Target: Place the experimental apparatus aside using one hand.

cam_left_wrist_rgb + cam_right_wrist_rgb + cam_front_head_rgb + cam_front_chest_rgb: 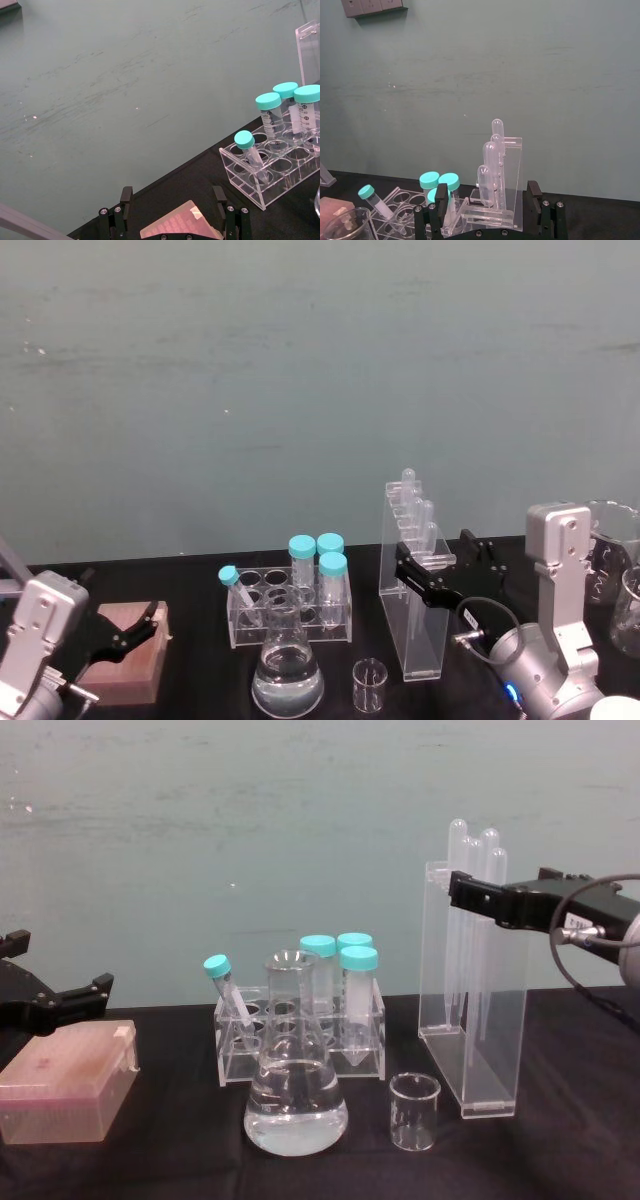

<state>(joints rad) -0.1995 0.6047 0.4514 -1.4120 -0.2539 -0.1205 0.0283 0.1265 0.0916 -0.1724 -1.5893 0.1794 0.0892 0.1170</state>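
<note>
I'm hovering the right gripper (433,550) at the top of the pipette stand (470,1020), jaws wide open and holding nothing, one finger each side of its thin width. The stand is sitting upright on my right, long side running away from me, so I'm lining up to close across the narrow axis. The flask (288,670) and beaker (369,685) are sitting just left of it. The left gripper (172,200) is idling open over the pink box (65,1080)

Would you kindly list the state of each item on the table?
Stand: upright, holding pipettes.
Flask: upright, part full.
Beaker: upright, empty.
Tubes: capped; one leaning.
Right gripper: open, astride stand.
Left gripper: open, over box.
</note>
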